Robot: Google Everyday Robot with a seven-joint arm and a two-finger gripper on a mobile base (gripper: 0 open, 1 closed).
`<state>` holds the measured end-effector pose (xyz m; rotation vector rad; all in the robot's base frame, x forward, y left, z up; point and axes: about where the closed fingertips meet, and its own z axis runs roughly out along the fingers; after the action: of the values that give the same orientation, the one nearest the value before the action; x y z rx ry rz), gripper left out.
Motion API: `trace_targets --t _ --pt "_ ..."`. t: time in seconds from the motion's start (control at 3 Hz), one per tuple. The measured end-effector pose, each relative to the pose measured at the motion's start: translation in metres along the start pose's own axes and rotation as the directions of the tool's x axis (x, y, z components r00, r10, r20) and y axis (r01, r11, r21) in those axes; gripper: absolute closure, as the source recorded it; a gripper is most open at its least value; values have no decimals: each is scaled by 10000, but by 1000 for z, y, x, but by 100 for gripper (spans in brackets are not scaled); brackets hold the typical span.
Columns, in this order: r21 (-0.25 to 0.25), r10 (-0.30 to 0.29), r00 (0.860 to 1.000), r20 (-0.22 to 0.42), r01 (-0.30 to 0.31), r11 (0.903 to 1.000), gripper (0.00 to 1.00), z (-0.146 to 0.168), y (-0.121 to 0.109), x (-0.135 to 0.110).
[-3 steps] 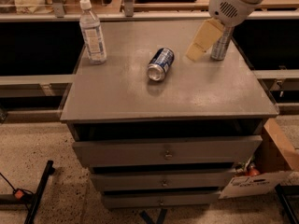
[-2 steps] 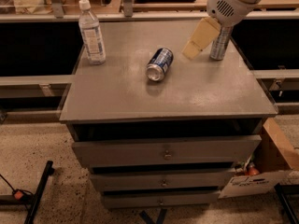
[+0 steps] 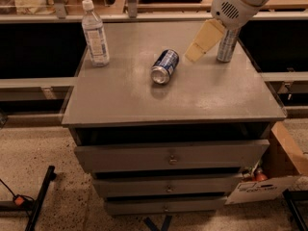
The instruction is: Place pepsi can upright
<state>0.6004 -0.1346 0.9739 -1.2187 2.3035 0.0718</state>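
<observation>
The pepsi can (image 3: 164, 66) lies on its side near the middle of the grey cabinet top (image 3: 144, 100), its silver end facing the front. It is dark blue with white lettering. My gripper (image 3: 196, 52) hangs from the white arm at the upper right. Its tan fingers (image 3: 204, 39) point down and left, just right of the can and above the surface, apart from it. The gripper holds nothing that I can see.
A clear plastic water bottle (image 3: 95, 32) stands at the back left of the top. A taller slim silver can (image 3: 226, 44) stands at the back right, partly behind my arm. Drawers are below; a cardboard box (image 3: 279, 162) sits on the floor at right.
My gripper has moved left and a little down, toward the lying pepsi can. The can, bottle and silver can have not moved.
</observation>
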Motion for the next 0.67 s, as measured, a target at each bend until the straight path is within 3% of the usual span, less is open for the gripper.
trace_targets --t 0.33,0.67 --pt "-248 290 9992 -284 -297 9992 0 29 14 -14" --pt "-488 1205 9913 -531 -1231 9912 0 62 26 -32"
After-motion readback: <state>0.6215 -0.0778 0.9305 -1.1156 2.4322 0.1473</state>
